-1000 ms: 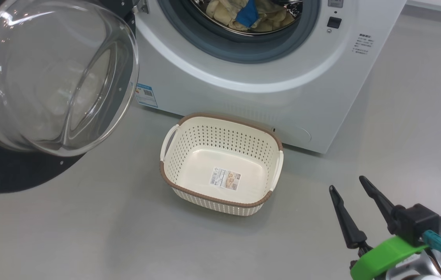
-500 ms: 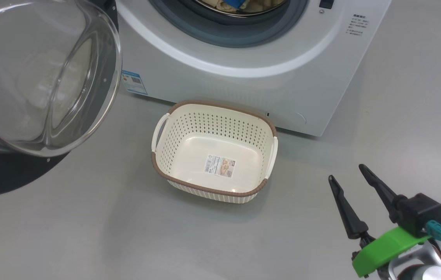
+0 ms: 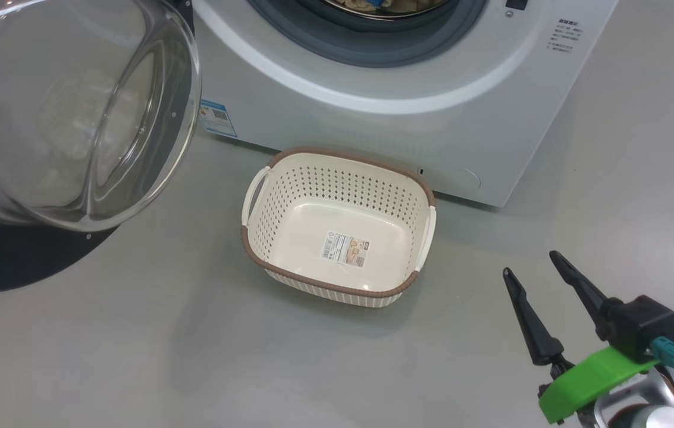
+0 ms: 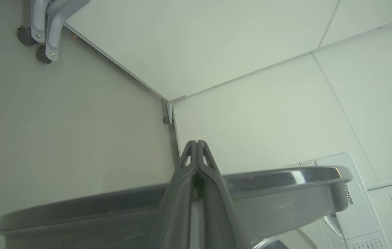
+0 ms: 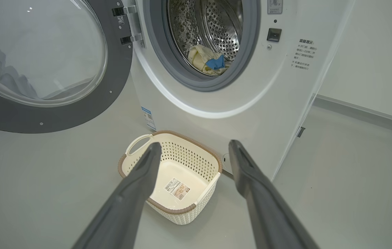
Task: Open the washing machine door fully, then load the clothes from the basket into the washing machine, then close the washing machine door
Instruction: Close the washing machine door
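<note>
— Has anything shifted in the last second?
— Only the robot's head view has slid, so the washing machine (image 3: 408, 137) sits a touch higher in it. Nothing on the floor (image 3: 134, 356) has budged.
— How's the machine?
— Mouth open. The washing machine door (image 5: 112, 86) hangs swung wide to the robot's left, with its glass bowl bulging from the black rim.
— And the basket?
— The basket (image 3: 348, 156) stands on the floor just in front of the machine, empty, with its bottom label (image 3: 345, 248) showing.
— So the clothes?
— The clothes (image 5: 204, 62) lie inside the steel drum, cream with a blue patch.
— The jaws?
— The right jaws gape wide on nothing, fingers (image 3: 528, 321) low at the robot's right, well apart from the basket. The left jaws are pressed together, fingers (image 4: 178, 193) by the door's rim. I can't tell whether they touch it.
</note>
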